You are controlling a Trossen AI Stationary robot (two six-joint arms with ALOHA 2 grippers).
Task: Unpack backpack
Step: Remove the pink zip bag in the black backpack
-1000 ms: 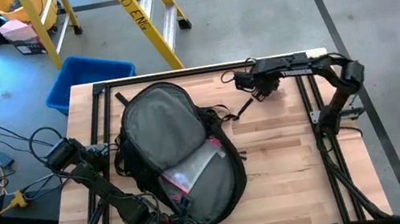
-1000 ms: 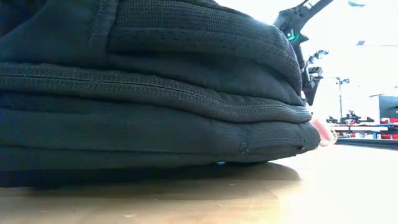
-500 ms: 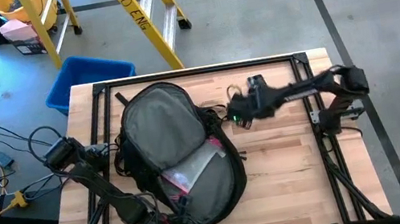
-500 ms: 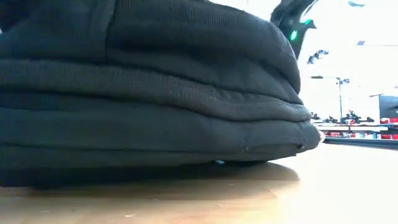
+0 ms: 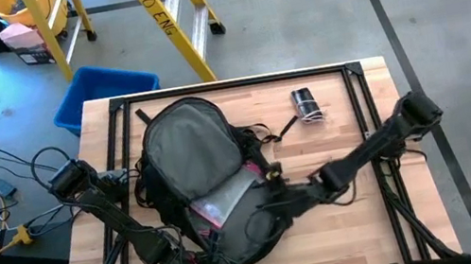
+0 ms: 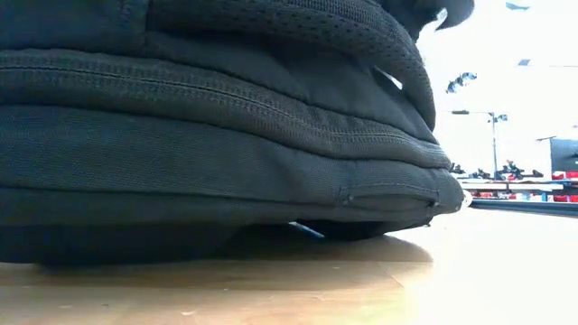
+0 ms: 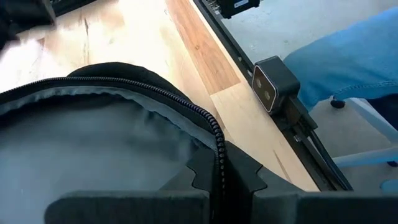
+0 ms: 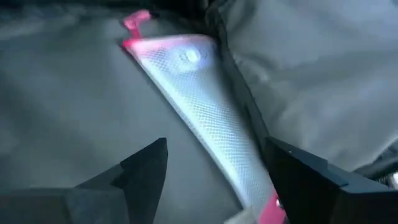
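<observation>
The backpack (image 5: 210, 179) lies flat across the middle of the desk (image 5: 336, 158), its main compartment unzipped and gaping toward the near edge, and that looks deliberate: the left end effector (image 7: 219, 186) sits at the near rim of the opening with its jaws closed tight on the zipper edge (image 7: 211, 127), which I judge is there to pin the flap back and keep the mouth wide while the other arm goes in. The right end effector (image 8: 214, 171) is stretched from the right side of the desk into that mouth, jaws standing wide apart and holding nothing; its wrist view shows the clear, pink-edged pouch (image 8: 205, 102) lying on the grey lining between and just ahead of its fingers, not yet gripped, and whether a fingertip grazes it I cannot tell. From above the pouch (image 5: 228, 198) shows inside the opening, so it appears to be the next thing to come out. A small dark cylinder (image 5: 306, 104) rests well apart on the far right of the desk, seemingly already unpacked. The low view shows only the backpack's side, its near edge lifted slightly off the wood
</observation>
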